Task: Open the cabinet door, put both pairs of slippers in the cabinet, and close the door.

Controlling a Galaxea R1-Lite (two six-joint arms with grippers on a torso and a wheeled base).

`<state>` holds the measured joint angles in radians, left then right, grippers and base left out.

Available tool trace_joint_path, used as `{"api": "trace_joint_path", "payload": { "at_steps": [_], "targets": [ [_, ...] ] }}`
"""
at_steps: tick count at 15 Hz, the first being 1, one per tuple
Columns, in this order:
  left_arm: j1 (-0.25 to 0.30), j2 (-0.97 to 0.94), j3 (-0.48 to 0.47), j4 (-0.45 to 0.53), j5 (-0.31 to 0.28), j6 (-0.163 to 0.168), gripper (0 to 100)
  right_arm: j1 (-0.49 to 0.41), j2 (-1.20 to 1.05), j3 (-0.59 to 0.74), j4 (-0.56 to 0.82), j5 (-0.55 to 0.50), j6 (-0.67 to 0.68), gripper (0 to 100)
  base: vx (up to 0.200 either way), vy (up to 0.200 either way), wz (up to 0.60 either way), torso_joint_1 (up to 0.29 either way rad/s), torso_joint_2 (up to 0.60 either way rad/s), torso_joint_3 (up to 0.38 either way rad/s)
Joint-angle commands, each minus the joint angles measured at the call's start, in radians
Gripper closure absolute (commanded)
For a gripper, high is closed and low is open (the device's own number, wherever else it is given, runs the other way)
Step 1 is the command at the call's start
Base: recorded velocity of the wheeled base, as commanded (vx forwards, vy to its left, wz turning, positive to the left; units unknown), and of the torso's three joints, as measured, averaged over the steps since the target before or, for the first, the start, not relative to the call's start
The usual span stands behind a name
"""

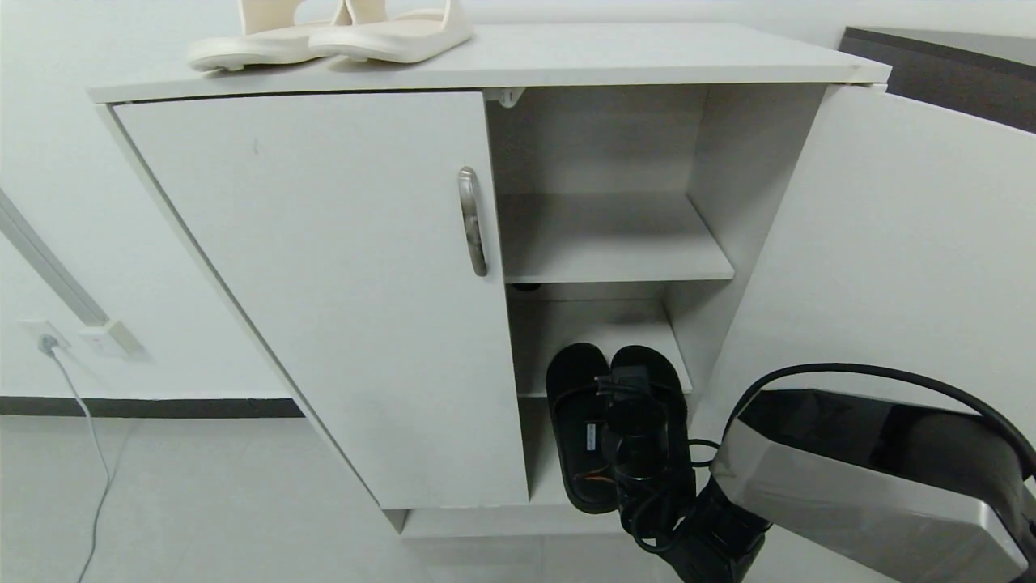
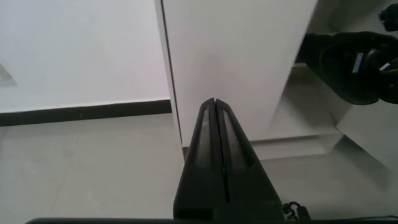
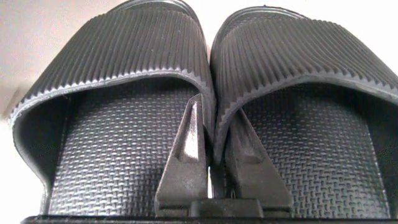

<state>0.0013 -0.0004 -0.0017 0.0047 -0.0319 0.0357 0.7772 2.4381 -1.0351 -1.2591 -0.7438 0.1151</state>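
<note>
- We saw the cabinet [image 1: 647,57] with its right door [image 1: 890,243] swung wide open and its left door [image 1: 324,283] shut; a metal handle [image 1: 472,221] stood upright along the left door's inner edge.
- The black slippers [image 1: 615,429] were side by side at the cabinet's open right half, low down, toes towards the lower shelf [image 1: 599,340]; we could not tell whether they rested on anything.
- The right gripper [image 3: 217,112] was clamped on the black slippers; its two fingers [image 3: 193,143] pinched the adjoining inner edges of both ribbed straps, one finger inside each slipper.
- The cream slippers [image 1: 332,36] lay on top of the cabinet, at its left end near the front edge, one partly overlapping the other.
- The left gripper [image 2: 214,102] was closed with its fingers pressed together and held nothing; it was low in front of the cabinet's shut left door, above the floor.
- The upper shelf [image 1: 615,243] was inside the cabinet's open half, above the black slippers.
- A wall socket [image 1: 44,336] with a cable [image 1: 93,453] hanging from it was on the wall to the left of the cabinet.
</note>
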Motion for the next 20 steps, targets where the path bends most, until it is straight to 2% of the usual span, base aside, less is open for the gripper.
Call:
{"api": "trace_joint_path", "payload": {
  "at_steps": [1,4,11,20],
  "targets": [
    [0.0,0.002,0.0,0.0,0.0,0.0,100,0.0,0.002,-0.017,0.001,0.001,0.0,100,0.2,0.0,0.0,0.002,0.0,0.002],
    [0.0,0.0,0.0,-0.002,0.0,0.0,100,-0.015,0.016,-0.066,0.021,0.011,-0.003,100,0.067,0.0,0.0,0.001,0.0,0.001],
    [0.0,0.0,0.0,0.0,0.0,0.0,100,-0.079,0.111,-0.341,0.228,0.024,0.005,100,0.0,0.0,0.0,0.0,0.0,0.0],
    [0.0,0.0,0.0,0.0,0.0,0.0,100,-0.141,0.188,-0.631,0.402,0.035,0.012,100,0.0,0.0,0.0,0.0,0.0,0.0]
  ]
}}
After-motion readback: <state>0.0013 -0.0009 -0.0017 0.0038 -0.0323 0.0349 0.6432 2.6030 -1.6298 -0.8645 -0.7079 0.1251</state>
